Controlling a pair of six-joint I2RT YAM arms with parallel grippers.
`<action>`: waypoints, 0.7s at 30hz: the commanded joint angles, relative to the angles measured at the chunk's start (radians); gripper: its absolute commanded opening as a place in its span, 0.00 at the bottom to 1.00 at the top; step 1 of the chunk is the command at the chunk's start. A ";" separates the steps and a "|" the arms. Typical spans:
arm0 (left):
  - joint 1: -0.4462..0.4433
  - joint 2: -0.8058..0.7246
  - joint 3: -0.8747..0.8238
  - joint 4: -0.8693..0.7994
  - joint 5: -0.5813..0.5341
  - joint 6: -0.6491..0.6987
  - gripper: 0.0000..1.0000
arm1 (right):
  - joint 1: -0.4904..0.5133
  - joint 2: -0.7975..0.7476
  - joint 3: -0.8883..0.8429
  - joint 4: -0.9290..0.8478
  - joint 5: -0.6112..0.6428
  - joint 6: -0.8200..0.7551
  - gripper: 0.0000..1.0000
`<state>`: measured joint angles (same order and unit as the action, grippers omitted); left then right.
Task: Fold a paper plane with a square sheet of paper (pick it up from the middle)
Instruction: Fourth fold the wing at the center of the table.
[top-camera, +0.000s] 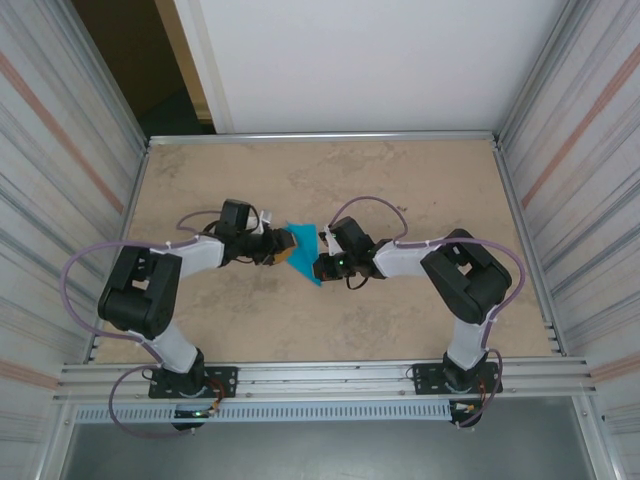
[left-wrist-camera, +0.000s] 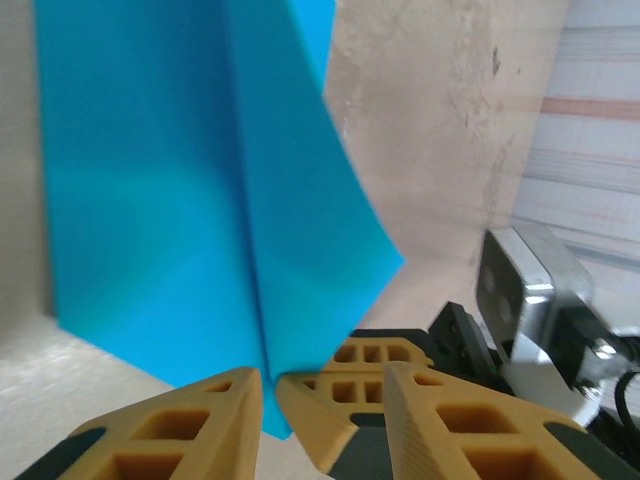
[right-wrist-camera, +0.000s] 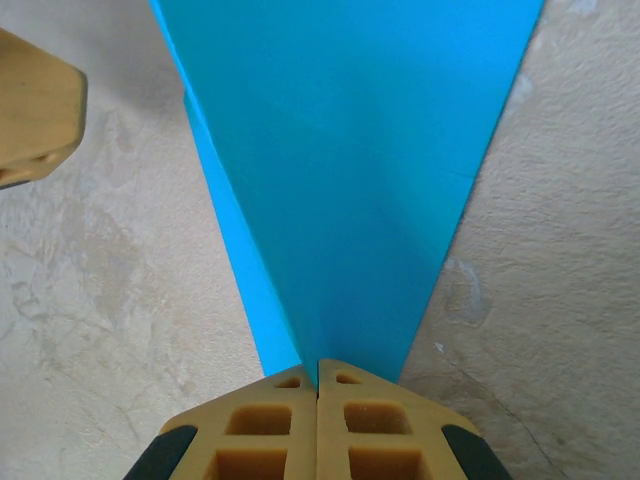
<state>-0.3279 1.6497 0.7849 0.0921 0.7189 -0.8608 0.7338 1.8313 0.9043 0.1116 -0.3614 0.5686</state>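
Paper plane (top-camera: 300, 250) sits mid-tabletop (top-camera: 400, 180) between 2 tools, right tool (right-wrist-camera: 318, 375) pinching its narrow end and left tool (left-wrist-camera: 325, 380) part-spread around the fold; an off-crease closure risks skewing or tearing it.

The top camera overlooks the whole table (top-camera: 400, 190), while both wrist cameras closely face the paper (right-wrist-camera: 340, 180) from opposite ends.

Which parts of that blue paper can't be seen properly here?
Top view: the blue paper is too small to count folds, its edges covered by the left gripper and right gripper.
Left wrist view: its top is cut off by the frame edge.
Right wrist view: its narrow end is hidden inside the shut fingers.
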 joint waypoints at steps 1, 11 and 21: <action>-0.019 0.023 -0.010 0.054 0.031 0.029 0.37 | -0.015 0.019 -0.021 0.023 -0.042 0.026 0.04; -0.034 0.094 -0.007 0.098 0.056 0.069 0.41 | -0.031 0.033 -0.037 0.064 -0.071 0.049 0.04; -0.043 0.134 0.047 0.023 0.021 0.103 0.44 | -0.034 0.035 -0.048 0.082 -0.076 0.054 0.04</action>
<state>-0.3626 1.7615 0.7929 0.1616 0.7498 -0.7971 0.7063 1.8458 0.8711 0.1852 -0.4210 0.6003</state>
